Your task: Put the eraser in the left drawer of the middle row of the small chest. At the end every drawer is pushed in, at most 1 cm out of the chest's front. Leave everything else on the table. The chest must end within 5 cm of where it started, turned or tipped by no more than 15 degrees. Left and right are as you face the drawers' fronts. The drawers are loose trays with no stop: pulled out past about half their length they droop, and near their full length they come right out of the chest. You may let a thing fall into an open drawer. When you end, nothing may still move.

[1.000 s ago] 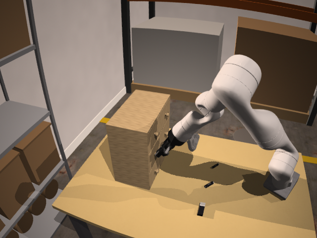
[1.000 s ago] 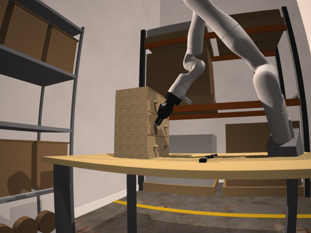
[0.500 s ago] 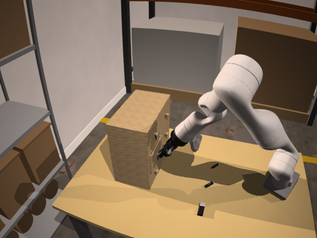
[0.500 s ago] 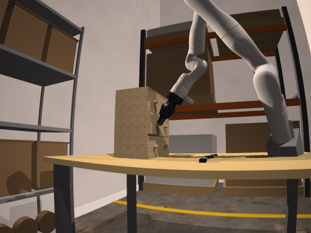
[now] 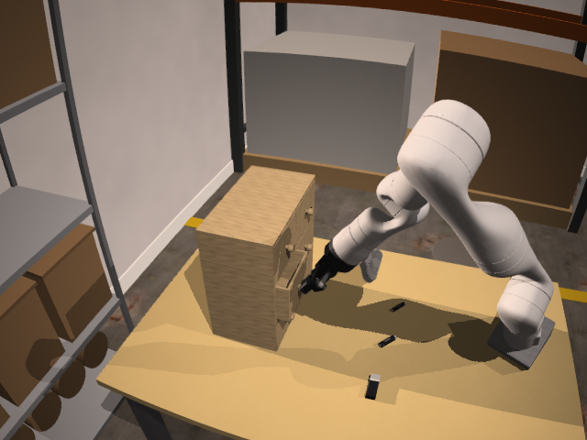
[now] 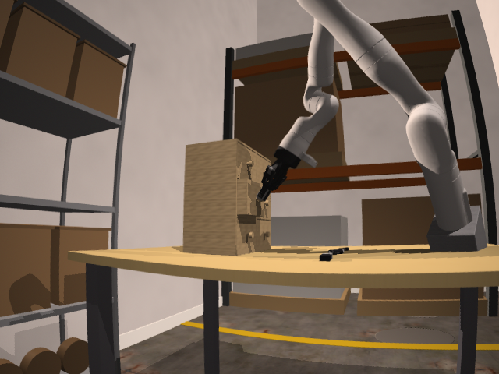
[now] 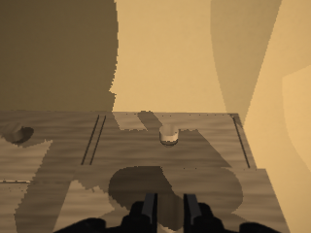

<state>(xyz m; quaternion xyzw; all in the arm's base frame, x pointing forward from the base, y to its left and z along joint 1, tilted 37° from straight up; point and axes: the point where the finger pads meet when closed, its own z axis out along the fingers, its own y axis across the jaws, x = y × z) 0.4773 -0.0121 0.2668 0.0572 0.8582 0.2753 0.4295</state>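
One gripper point(image 5: 303, 287) point(image 6: 262, 197) point(image 7: 170, 210), narrowly closed on the knob of the half-open drawer point(image 5: 283, 302) point(image 6: 246, 198) point(image 7: 97, 214); knob obscured, drawer's interior mostly hidden

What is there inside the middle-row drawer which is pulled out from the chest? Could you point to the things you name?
In the top view, a narrow strip of the drawer's point(image 5: 283, 302) point(image 6: 246, 198) inside shows, in shadow, with no object visible in it. Its floor and the part inside the chest point(image 5: 241, 284) point(image 6: 209, 197) are hidden.
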